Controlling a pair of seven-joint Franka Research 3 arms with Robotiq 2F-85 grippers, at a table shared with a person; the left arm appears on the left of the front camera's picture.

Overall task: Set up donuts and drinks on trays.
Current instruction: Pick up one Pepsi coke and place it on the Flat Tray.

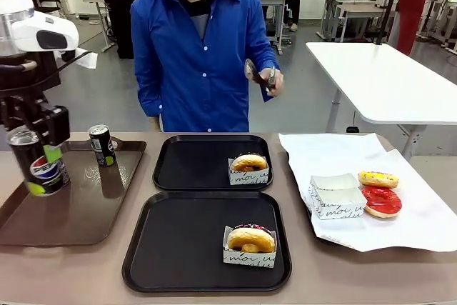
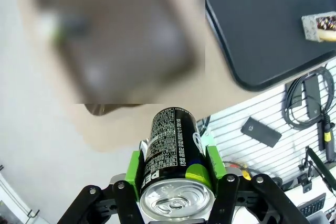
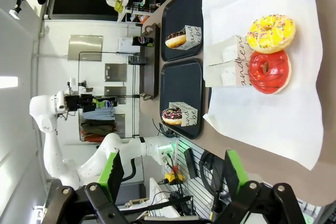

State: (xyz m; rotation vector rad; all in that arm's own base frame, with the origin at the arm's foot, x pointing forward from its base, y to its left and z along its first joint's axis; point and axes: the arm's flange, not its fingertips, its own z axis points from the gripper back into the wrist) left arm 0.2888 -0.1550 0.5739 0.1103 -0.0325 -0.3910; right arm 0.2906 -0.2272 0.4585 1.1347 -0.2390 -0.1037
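Pinching a black soda can (image 2: 169, 153) over the brown tray (image 1: 82, 212) at left, the left gripper (image 2: 175, 170) hangs; the right gripper (image 3: 174, 174) is spread, empty.

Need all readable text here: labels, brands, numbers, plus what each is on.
"PE": white letters on the held can, rest of the word out of sight.
"moi": black script on the front donut box on the near tray, rest unclear.
Fine print on the held can: too small to read.
Script on the back donut box on the far tray and the white box on the paper: unreadable.
Second can: text too small.
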